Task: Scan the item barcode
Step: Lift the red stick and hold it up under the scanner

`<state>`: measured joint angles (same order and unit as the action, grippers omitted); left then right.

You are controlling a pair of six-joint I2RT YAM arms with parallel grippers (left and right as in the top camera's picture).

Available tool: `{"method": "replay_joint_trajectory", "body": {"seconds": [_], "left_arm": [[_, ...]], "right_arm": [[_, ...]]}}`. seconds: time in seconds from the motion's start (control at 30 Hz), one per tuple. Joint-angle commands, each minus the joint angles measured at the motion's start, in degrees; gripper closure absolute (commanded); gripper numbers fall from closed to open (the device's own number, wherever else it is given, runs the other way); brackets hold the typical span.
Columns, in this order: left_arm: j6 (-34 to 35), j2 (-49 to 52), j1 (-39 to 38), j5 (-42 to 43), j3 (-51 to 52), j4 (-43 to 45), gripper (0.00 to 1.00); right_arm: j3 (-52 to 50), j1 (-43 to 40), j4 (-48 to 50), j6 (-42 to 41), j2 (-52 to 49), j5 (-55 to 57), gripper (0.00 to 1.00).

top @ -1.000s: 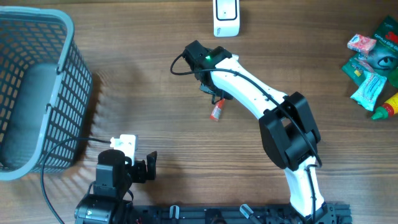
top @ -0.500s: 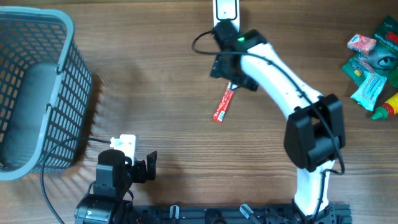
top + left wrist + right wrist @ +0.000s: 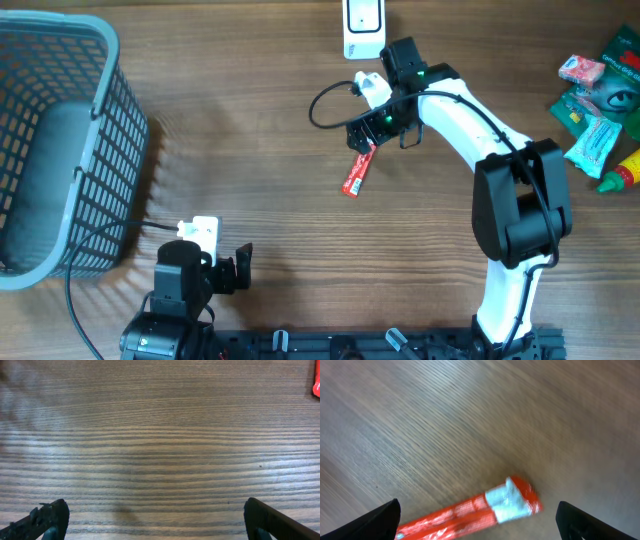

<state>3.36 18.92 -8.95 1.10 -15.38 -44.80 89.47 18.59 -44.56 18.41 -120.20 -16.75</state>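
A slim red stick packet (image 3: 356, 172) with a pale patch at one end lies flat on the wooden table. My right gripper (image 3: 368, 134) hovers just above its upper end. In the right wrist view the packet (image 3: 470, 510) lies between the two black fingers (image 3: 380, 520), apart from both. That gripper (image 3: 480, 527) is open and holds nothing. A white scanner (image 3: 363, 25) stands at the far edge, beyond the right wrist. My left gripper (image 3: 224, 260) sits near the front edge, open over bare wood (image 3: 157, 527). A corner of the packet (image 3: 316, 385) shows at the left wrist view's top right.
A grey mesh basket (image 3: 110, 120) fills the left side of the table. A pile of several green, pink and yellow packets (image 3: 598, 100) lies at the right edge. A black cable loops beside the right wrist.
My right gripper has opened and let go of the red packet, which now lies on the table. The right arm swung up and to the right toward the scanner. The left arm stayed still.
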Motion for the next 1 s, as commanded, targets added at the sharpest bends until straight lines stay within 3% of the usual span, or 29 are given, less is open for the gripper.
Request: {"method": "replay_joint_trajectory", "body": {"seconds": [0.0,0.2,0.53,0.67,0.7,0.87,0.97], "left_arm": [[0.13,-0.04,-0.31,-0.57,0.07,0.15,0.0],[0.13,-0.04,-0.31,-0.57,0.07,0.15,0.0],[0.13,-0.04,-0.31,-0.57,0.07,0.15,0.0],[0.13,-0.04,-0.31,-0.57,0.07,0.15,0.0],[0.13,-0.04,-0.31,-0.57,0.07,0.15,0.0],[0.13,-0.04,-0.31,-0.57,0.07,0.15,0.0],[0.13,-0.04,-0.31,-0.57,0.07,0.15,0.0]], "right_arm": [[-0.04,-0.09,0.46,11.72,0.35,1.46,0.0],[-0.04,-0.09,0.07,14.71,-1.22,0.48,0.04],[-0.35,-0.09,-4.35,18.08,-7.3,-0.04,0.21],[-0.35,-0.09,-4.04,18.01,-8.26,-0.09,0.46],[-0.35,-0.09,-3.96,17.99,-8.26,-0.07,0.48],[-0.35,-0.13,-2.82,16.0,-8.26,-0.04,0.49],[-0.33,-0.13,-1.07,13.46,-8.26,0.2,0.37]]}}
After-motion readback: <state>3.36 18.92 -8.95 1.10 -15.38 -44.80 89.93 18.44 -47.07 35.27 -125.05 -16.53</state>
